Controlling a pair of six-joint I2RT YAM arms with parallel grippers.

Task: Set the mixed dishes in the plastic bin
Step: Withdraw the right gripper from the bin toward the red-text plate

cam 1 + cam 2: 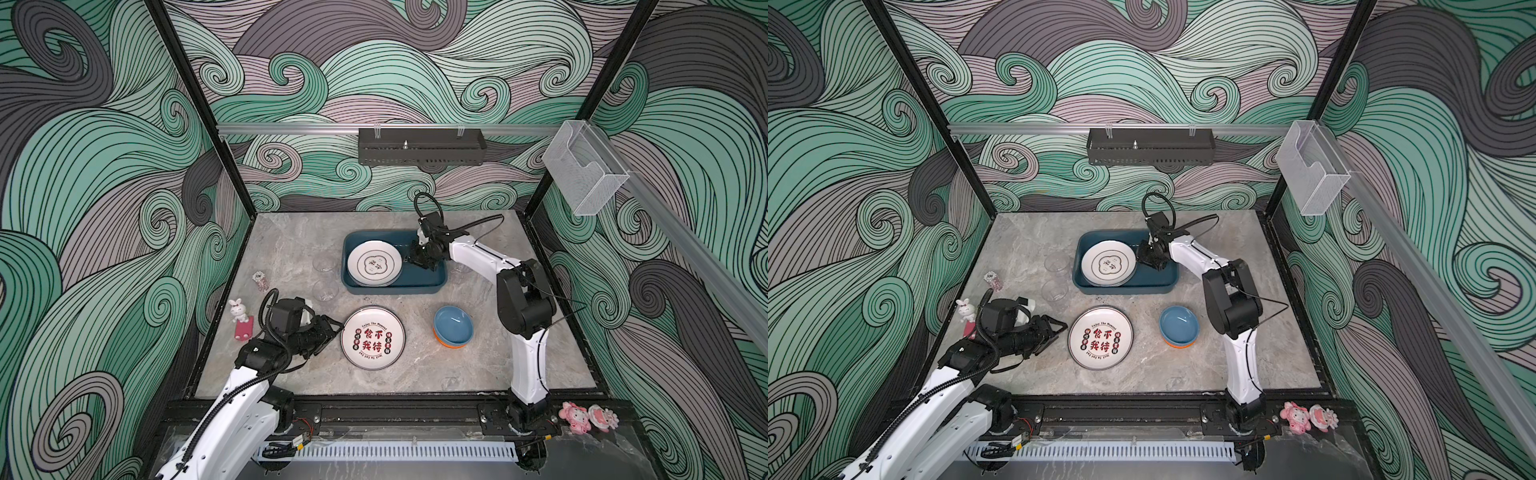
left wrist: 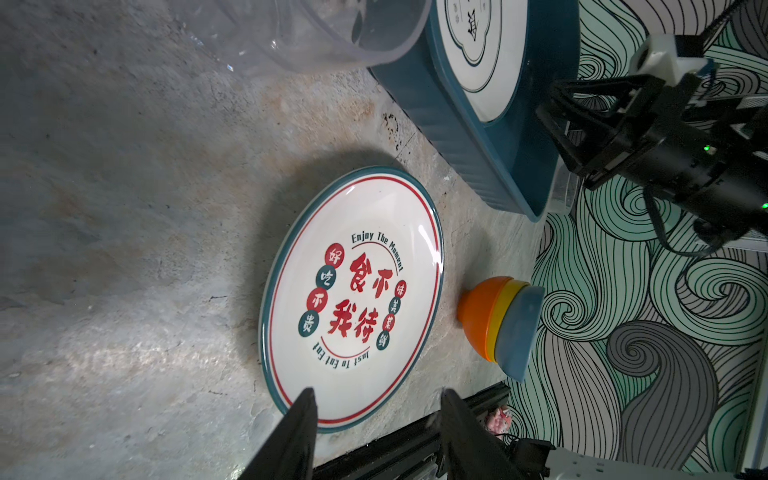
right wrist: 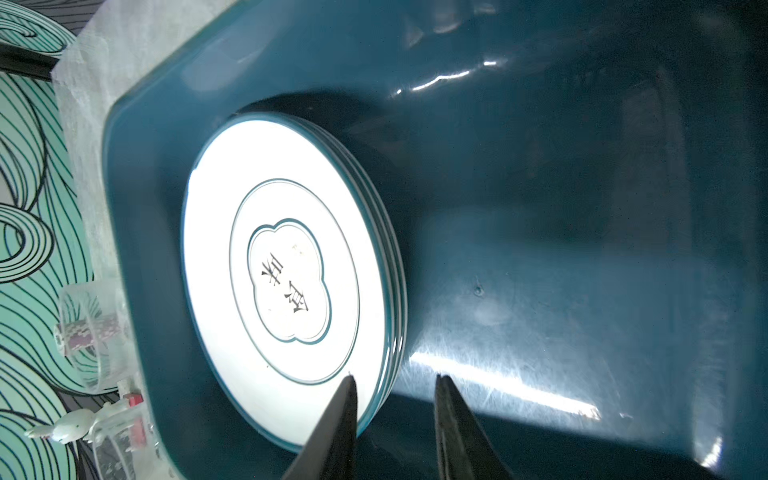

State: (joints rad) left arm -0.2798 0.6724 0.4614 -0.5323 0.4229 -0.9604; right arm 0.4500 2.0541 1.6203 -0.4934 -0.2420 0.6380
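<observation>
Nearest, at the bottom right of both top views: two pink toys (image 1: pixel 586 417). The left gripper (image 1: pixel 337 329) is low over the marble tabletop (image 1: pixel 457 374), jaws spread and holding nothing. In the left wrist view its fingertips (image 2: pixel 297 428) sit either side of the near rim of the red-lettered plate (image 2: pixel 353 299).

That plate lies flat on the table, front centre in both top views, outside the bin. The bowl stack (image 1: pixel 453 326) is to its right, not touching it: blue on top, then yellow, orange underneath, also on the table.

A white rabbit figurine (image 1: pixel 237 309) is at the left edge, by a red block (image 1: pixel 244 329). Two clear tumblers (image 1: pixel 325 289) stand upright between the left gripper and the bin, with a small stack of chips (image 1: pixel 259 279) left of them.

The plastic bin (image 1: pixel 395 287) is mid-table, behind the plate. A plate stack (image 1: pixel 374 264) with black characters fills its left half; the right wrist view shows several rims layered. The right gripper (image 1: pixel 417 261) is inside the bin at the stack's right edge, jaws parted. Bin floor shows between the stack's rim and one finger, so nothing is pinched.

Farthest back, hung high: a black perforated tray (image 1: pixel 422 147), and to its right a white mesh basket (image 1: pixel 584 174).
</observation>
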